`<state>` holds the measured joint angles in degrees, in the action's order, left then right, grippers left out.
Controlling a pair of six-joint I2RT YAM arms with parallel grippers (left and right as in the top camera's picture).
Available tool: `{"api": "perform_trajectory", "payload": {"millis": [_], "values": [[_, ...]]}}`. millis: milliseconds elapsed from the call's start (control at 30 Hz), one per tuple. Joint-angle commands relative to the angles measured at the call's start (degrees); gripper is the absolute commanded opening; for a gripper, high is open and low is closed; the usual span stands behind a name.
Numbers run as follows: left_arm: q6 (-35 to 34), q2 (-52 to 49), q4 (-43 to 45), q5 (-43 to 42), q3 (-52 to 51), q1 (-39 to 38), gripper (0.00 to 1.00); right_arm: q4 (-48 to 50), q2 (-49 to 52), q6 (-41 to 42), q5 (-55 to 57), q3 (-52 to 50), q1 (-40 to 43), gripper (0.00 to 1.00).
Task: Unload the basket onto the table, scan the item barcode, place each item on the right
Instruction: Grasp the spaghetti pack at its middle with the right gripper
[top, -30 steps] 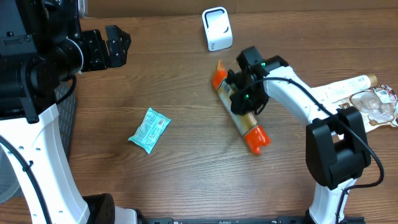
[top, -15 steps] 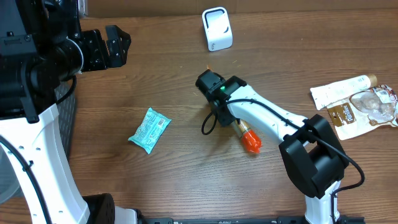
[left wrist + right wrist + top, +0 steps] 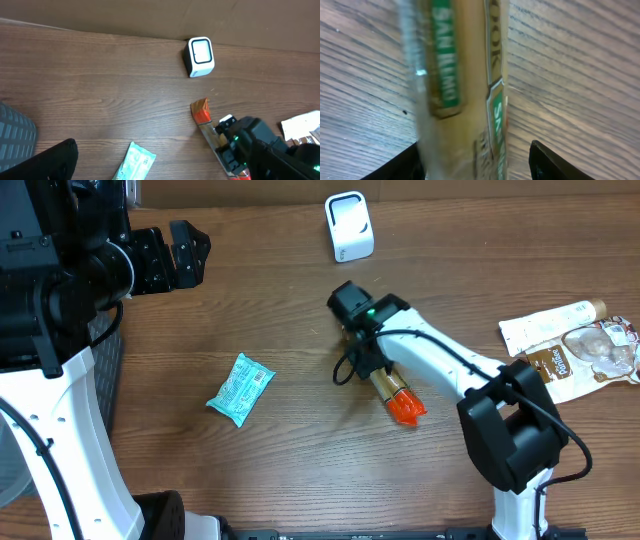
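Two robot arms, white links with black joints, are seen from above. The left arm (image 3: 55,390) rises along the left edge and bends at a bulky black wrist. The left gripper (image 3: 200,252) points right, held in the far left corner, its two black fingers spread wide. Its wrist camera catches both dark fingertips (image 3: 57,160), low in the left and right corners. The right arm (image 3: 440,360) reaches from a black base joint at lower right, up and left toward the middle. The right gripper (image 3: 368,358) points down close to the surface, a green light on its black wrist. Its two dark fingertips (image 3: 547,162) stand parted.
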<state>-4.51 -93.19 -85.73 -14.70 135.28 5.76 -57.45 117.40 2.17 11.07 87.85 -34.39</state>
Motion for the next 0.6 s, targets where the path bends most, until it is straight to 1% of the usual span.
{"api": "perform_trajectory", "payload": {"millis": [0,67,167,233,400,433,467,500,567], "values": [[0.2,-0.5,0.0,0.3,0.9,0.6,0.99,0.1,-0.4,-3.8,-12.8,-0.2,4.5,0.64],[0.2,-0.5,0.0,0.3,0.9,0.6,1.00,-0.4,-0.4,-6.4,-19.8,-0.2,7.0,0.63],[0.2,-0.5,0.0,0.3,0.9,0.6,0.99,-1.9,-0.4,-10.8,-28.0,-0.2,9.9,0.58],[0.2,-0.5,0.0,0.3,0.9,0.6,0.99,-2.7,-0.4,-11.7,-30.1,-0.2,11.0,0.56],[0.2,-0.5,0.0,0.3,0.9,0.6,0.99,-3.4,-0.4,-11.7,-31.8,-0.2,11.6,0.56],[0.2,-0.5,0.0,0.3,0.9,0.6,1.00,-3.6,-0.4,-11.7,-32.3,-0.1,11.6,0.58],[0.2,-0.5,0.0,0.3,0.9,0.6,0.99,-3.8,-0.7,-11.7,-32.4,0.0,11.6,0.66],[0.2,-0.5,0.0,0.3,0.9,0.6,1.00,-4.0,-1.0,-11.7,-32.4,0.0,11.6,0.70],[0.2,-0.5,0.0,0.3,0.9,0.6,1.00,-4.5,-2.2,-11.7,-32.1,0.0,11.6,0.73]]}}
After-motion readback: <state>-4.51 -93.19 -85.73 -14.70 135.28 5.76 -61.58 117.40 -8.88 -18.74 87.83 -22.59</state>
